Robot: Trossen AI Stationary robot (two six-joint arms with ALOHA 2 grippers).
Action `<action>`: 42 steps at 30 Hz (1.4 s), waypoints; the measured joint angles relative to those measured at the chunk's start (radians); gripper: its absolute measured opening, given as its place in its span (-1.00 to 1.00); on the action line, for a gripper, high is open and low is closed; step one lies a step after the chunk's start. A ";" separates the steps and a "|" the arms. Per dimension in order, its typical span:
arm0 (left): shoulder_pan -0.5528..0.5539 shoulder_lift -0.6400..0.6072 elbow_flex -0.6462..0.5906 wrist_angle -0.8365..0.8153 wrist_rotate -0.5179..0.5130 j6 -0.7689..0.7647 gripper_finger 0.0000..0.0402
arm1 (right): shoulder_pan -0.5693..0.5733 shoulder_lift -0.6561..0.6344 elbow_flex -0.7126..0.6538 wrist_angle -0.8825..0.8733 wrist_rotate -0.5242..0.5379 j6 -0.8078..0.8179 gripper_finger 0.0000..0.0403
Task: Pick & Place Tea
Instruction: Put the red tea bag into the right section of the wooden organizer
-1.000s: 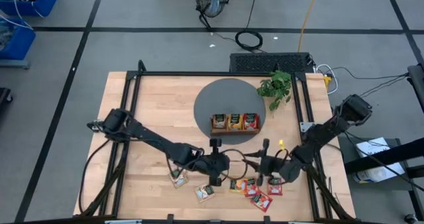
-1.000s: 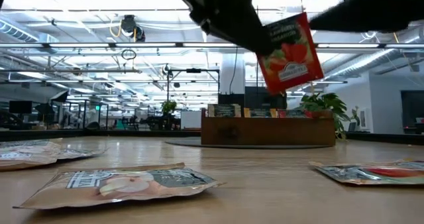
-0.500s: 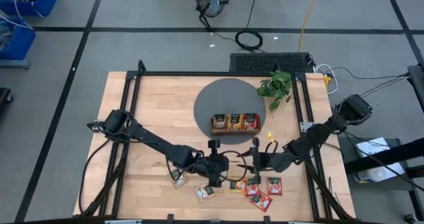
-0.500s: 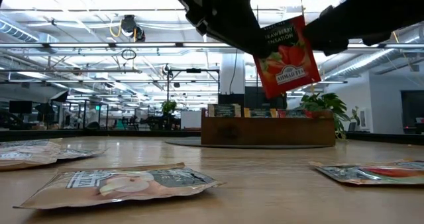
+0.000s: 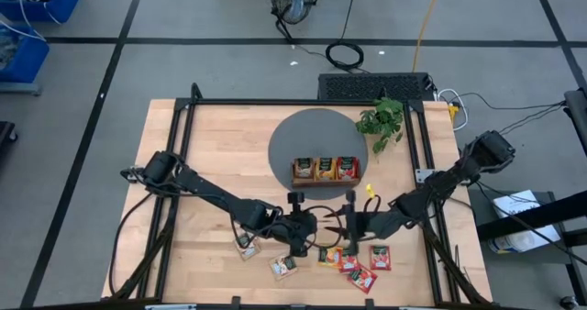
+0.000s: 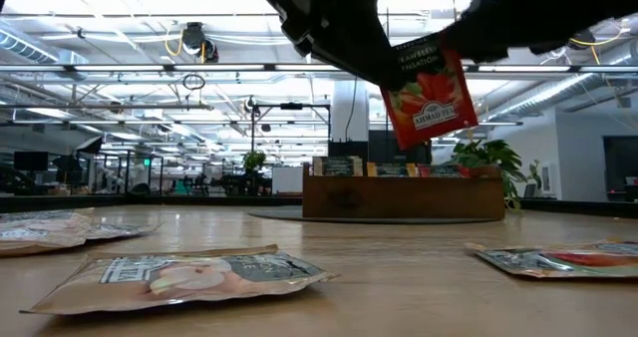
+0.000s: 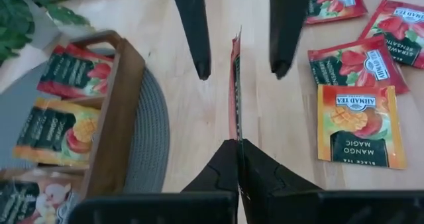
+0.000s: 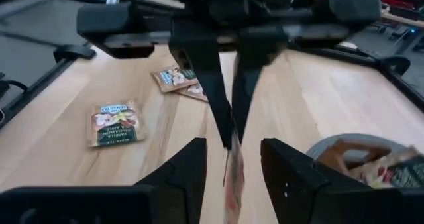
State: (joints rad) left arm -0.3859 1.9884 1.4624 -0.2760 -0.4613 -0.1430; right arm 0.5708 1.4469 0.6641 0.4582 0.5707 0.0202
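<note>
**A:** Sachets first. Where does the tea stand?

**B:** One red strawberry sachet (image 6: 429, 93) hangs in the air above the table (image 5: 220, 154), pinched at its edge by the left gripper (image 5: 318, 229), whose fingers are closed on it. In the left wrist view it shows edge-on (image 7: 234, 91), a thin red line running out from the fingertips.

**A:** And the right gripper?

**B:** The right gripper (image 5: 344, 226) faces the left one, directly at its 3 o'clock in the high view. Its fingers (image 7: 192, 25) stand apart on either side of the hanging sachet, not touching it as far as the wrist views show.

**A:** The rest of the tea?

**B:** Loose on the table: a mango sachet (image 7: 361, 126) and several red ones (image 5: 360, 266) at about 5 o'clock from the grippers, a pale one (image 5: 283, 267) at 7 o'clock, and another pale pair (image 5: 247, 247) at 8 o'clock from the left gripper. More sachets stand in the wooden tray (image 5: 326, 180), which sits on a grey round mat (image 5: 307, 136) at 12 o'clock from the grippers.

**A:** Anything else near?

**B:** A small green plant (image 5: 382, 121) at 2 o'clock from the tray, at the mat's edge.
</note>
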 joint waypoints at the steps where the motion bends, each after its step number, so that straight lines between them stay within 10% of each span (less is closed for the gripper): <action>1: 0.000 0.000 0.000 -0.014 0.002 -0.009 -0.96 | -0.002 -0.001 0.035 -0.079 0.000 0.004 -0.36; 10: 0.003 0.000 0.000 -0.094 0.010 -0.070 -0.96 | -0.059 0.012 0.335 -0.711 -0.089 0.140 -0.36; 33: 0.032 0.000 0.000 -0.064 -0.018 -0.062 -0.96 | -0.138 0.054 0.340 -0.711 -0.230 0.127 -0.38; 42: 0.033 0.000 0.000 -0.069 -0.018 -0.061 -0.96 | -0.161 0.057 0.340 -0.674 -0.256 0.116 -0.87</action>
State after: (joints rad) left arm -0.3528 1.9884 1.4624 -0.3447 -0.4789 -0.2043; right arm 0.4102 1.5043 1.0039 -0.2155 0.3149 0.1365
